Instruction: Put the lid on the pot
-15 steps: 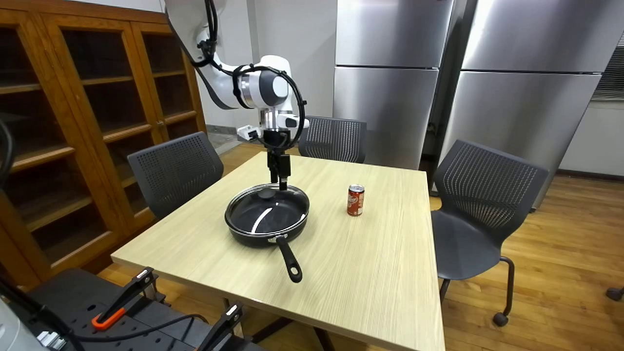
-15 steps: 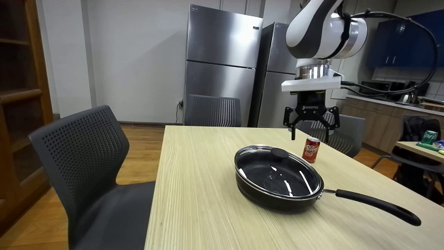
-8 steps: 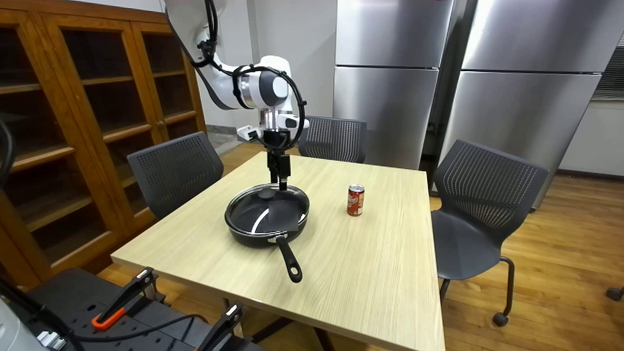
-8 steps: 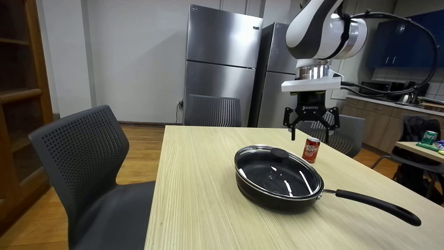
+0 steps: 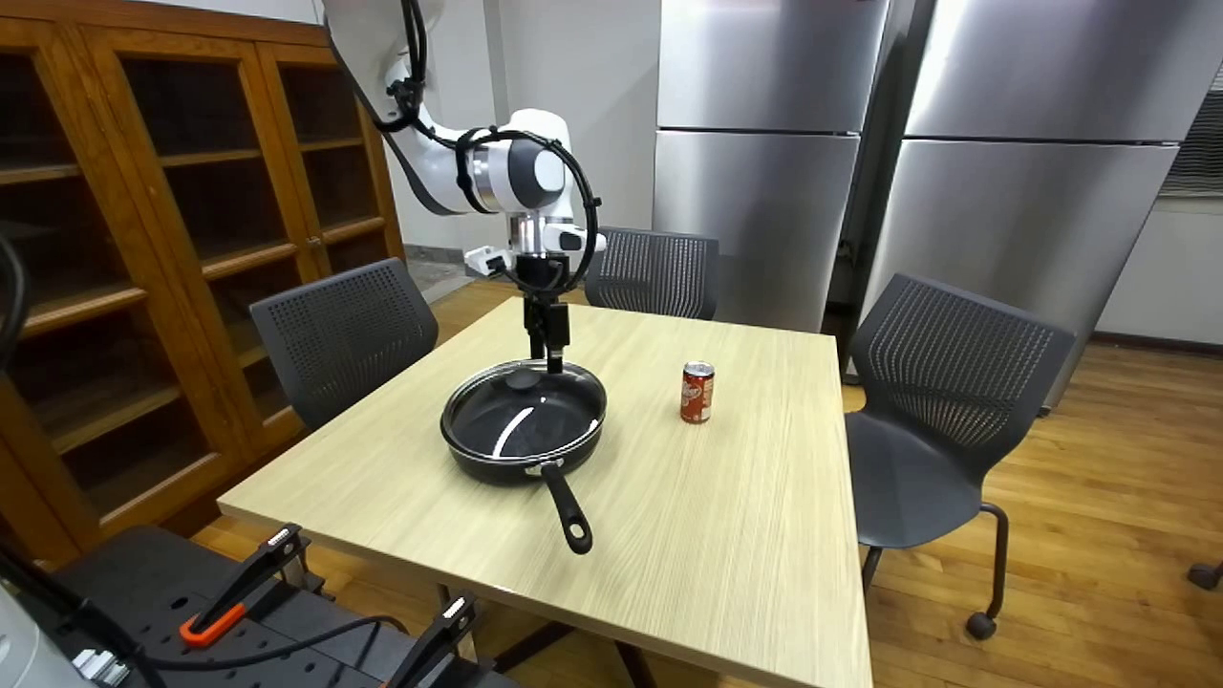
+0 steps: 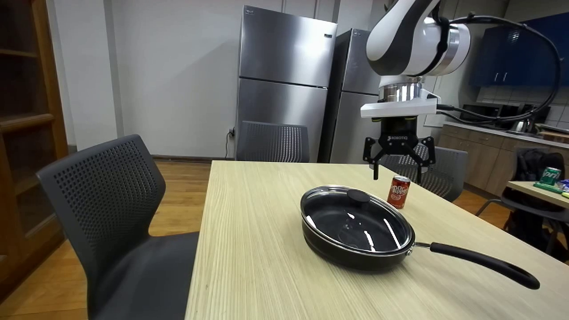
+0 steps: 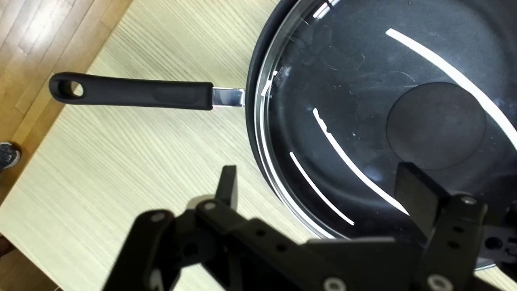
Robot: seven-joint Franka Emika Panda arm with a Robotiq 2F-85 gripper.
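The black frying pan, the pot [image 5: 492, 470] [image 6: 355, 263], stands on the table in both exterior views, its long handle [image 7: 133, 91] reaching left in the wrist view. The clear glass lid [image 5: 524, 422] [image 6: 342, 226] lies on top of it, metal rim along the pan's rim. In the wrist view a strip of black rim shows outside the lid [image 7: 351, 117] on the handle side. Its dark knob [image 7: 436, 126] faces up. My gripper [image 5: 546, 357] [image 6: 398, 172] [image 7: 317, 173] is open and empty, above the pan's edge on the handle side, apart from the lid.
A red can [image 5: 697, 394] [image 6: 398, 193] stands upright on the light wood table [image 5: 726, 535], beside the pan. Dark grey chairs [image 5: 941, 430] [image 6: 120, 213] surround the table. Black clamps [image 5: 244, 588] sit on a dark stand by the table's near edge.
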